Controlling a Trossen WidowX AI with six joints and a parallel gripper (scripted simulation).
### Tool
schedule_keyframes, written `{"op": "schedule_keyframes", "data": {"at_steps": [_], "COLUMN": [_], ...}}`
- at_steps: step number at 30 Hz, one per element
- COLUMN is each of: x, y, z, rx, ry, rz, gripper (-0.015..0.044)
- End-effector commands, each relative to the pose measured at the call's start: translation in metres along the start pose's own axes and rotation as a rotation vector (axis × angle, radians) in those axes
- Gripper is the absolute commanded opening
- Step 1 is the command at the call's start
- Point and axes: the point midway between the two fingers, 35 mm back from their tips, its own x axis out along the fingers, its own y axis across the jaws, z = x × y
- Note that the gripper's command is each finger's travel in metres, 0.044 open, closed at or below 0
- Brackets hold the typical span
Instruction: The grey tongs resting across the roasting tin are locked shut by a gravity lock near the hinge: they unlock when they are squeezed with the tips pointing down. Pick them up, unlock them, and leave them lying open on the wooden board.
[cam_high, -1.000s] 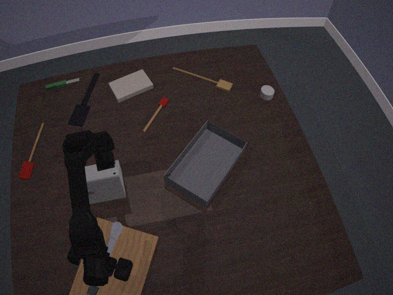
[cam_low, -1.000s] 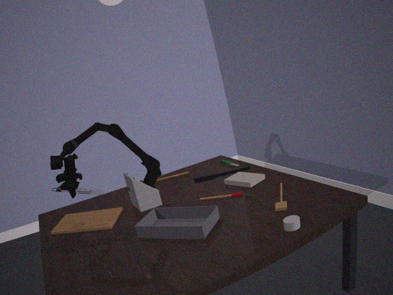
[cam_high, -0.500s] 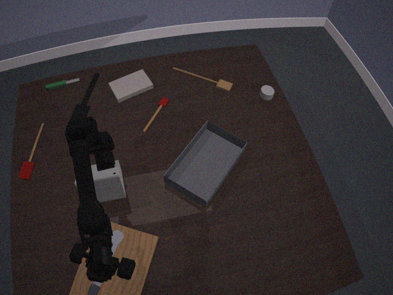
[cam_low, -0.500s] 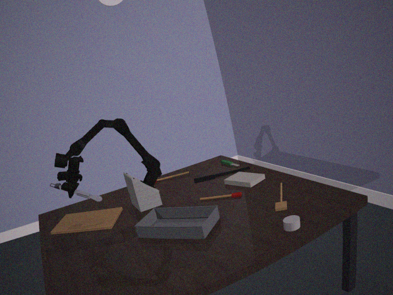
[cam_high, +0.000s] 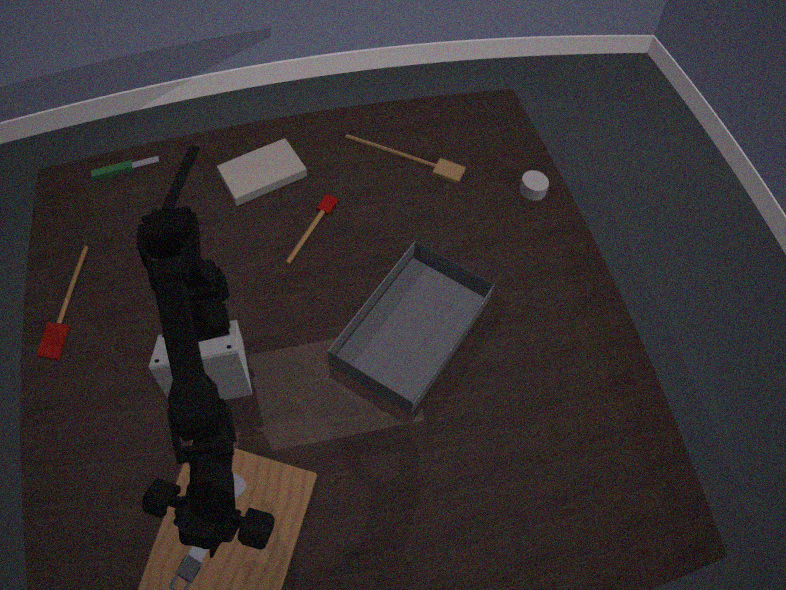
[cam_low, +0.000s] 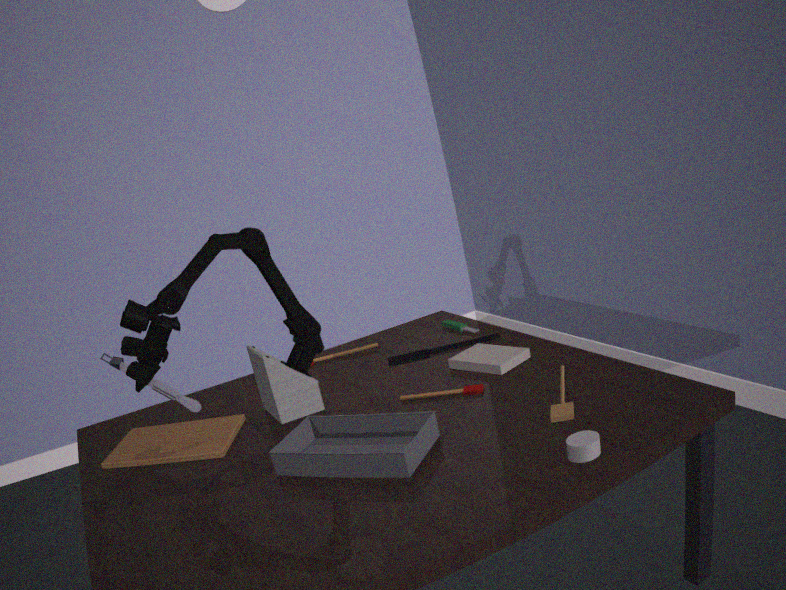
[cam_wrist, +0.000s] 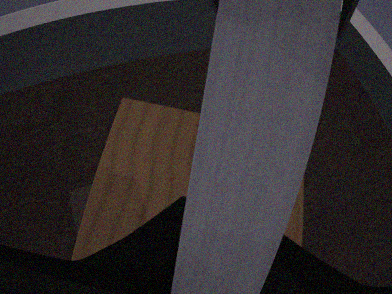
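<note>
The grey tongs (cam_high: 189, 567) (cam_low: 186, 401) (cam_wrist: 255, 145) hang in the air above the wooden board (cam_high: 285, 501) (cam_low: 184, 439) (cam_wrist: 150, 142). In the exterior view they slope, rounded tips lower toward the right, the end with the dark block and wire loop higher at the left. My gripper (cam_low: 143, 379) is shut on them near mid-length. In the wrist view one broad arm of the tongs fills the middle; whether the tongs are locked cannot be told. The roasting tin (cam_high: 371, 387) (cam_low: 342, 464) stands apart from the board, with nothing across it.
A pale wedge-shaped block (cam_high: 229, 371) (cam_low: 292, 395) stands near the arm's base, between board and tin. A white box (cam_high: 261, 168) (cam_low: 488, 357), a white cylinder (cam_high: 534, 184) (cam_low: 582, 447), a green-handled tool (cam_high: 111, 169) and several spatulas lie farther off.
</note>
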Motion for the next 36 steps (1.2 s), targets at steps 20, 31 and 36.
{"op": "schedule_keyframes", "data": {"at_steps": [20,31,36], "x": [-0.039,-0.061,-0.064], "y": [-0.007,-0.016,-0.017], "z": [-0.001,-0.011,-0.012], "rx": [0.027,0.055,0.059], "ry": [-0.356,-0.51,-0.53], "rz": [-0.005,-0.005,-0.005], "gripper": [-0.015,-0.015,-0.015]}}
